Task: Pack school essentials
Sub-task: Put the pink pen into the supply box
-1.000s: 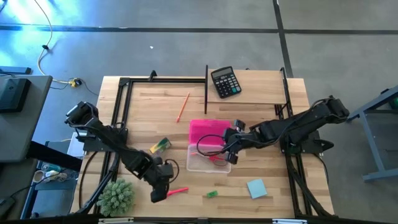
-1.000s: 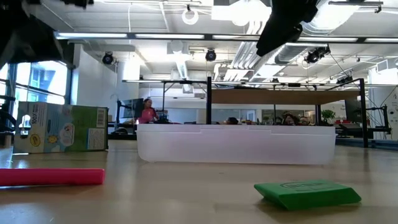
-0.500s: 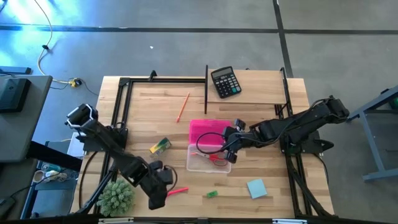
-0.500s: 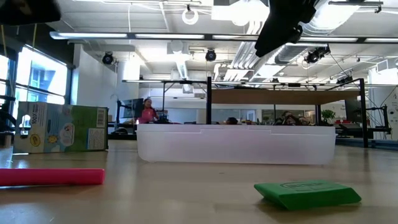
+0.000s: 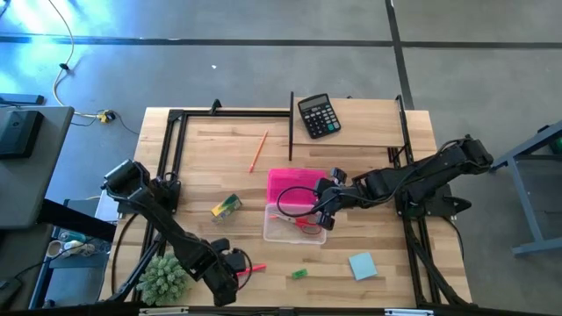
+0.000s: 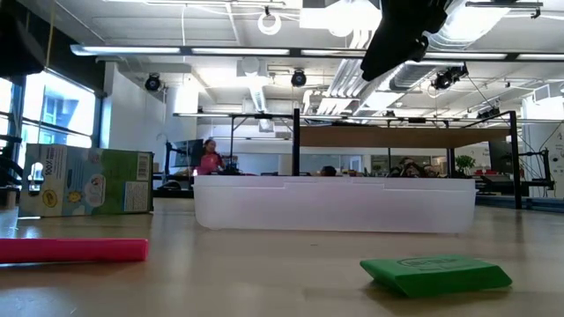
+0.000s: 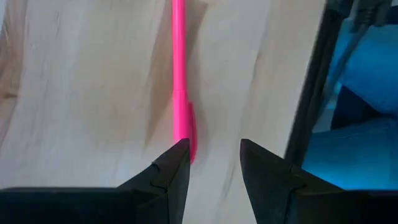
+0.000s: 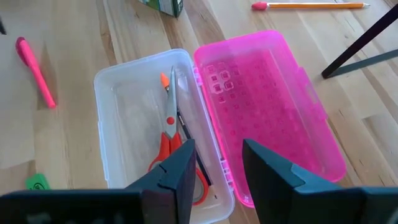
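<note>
From above, your left end effector (image 5: 230,274) sits near the surface's (image 5: 369,145) six o'clock edge, right over the pink marker (image 5: 255,267), with the spiky green plant ball (image 5: 164,277) just at its nine o'clock. Your right end effector (image 5: 321,211) hovers over the clear pencil box (image 5: 285,227), whose pink lid (image 5: 291,183) lies open at its twelve o'clock. The crayon box (image 5: 226,205) lies at the clear box's nine o'clock, the orange pencil (image 5: 258,151) further toward twelve. The green eraser (image 5: 300,274) and the light-blue notepad (image 5: 363,265) lie toward five o'clock from the box, and the black calculator (image 5: 318,115) sits near the far edge.

At surface level, you see the marker (image 6: 73,250) low at nine o'clock, the crayon box (image 6: 85,180) behind it, the clear box (image 6: 335,203) in the middle and the eraser (image 6: 436,271) at five o'clock.

Your left wrist shows the fingers (image 7: 171,174) released, one tip above the marker's (image 7: 180,74) end, the other above bare wood.

Your right wrist shows its fingers (image 8: 177,168) parted and empty above the clear box (image 8: 124,81), with red-handled scissors (image 8: 169,137) lying inside; the pink lid (image 8: 267,106) lies beside it.
</note>
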`<move>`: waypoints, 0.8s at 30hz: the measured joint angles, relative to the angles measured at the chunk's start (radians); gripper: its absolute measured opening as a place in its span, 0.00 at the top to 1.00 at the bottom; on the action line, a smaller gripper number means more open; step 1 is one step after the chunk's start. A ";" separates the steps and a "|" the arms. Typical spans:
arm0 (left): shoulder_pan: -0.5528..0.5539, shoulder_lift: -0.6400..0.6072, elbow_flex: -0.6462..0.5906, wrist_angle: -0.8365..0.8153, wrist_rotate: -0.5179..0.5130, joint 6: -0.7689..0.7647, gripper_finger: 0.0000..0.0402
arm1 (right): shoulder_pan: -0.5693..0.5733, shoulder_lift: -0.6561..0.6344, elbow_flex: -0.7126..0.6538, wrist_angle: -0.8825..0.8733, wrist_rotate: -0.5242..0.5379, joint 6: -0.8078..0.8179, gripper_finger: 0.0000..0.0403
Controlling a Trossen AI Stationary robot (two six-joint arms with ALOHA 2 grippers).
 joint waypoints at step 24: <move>0.000 0.090 0.000 0.018 -0.036 0.000 0.67 | 0.001 0.000 0.000 0.007 0.000 0.000 0.69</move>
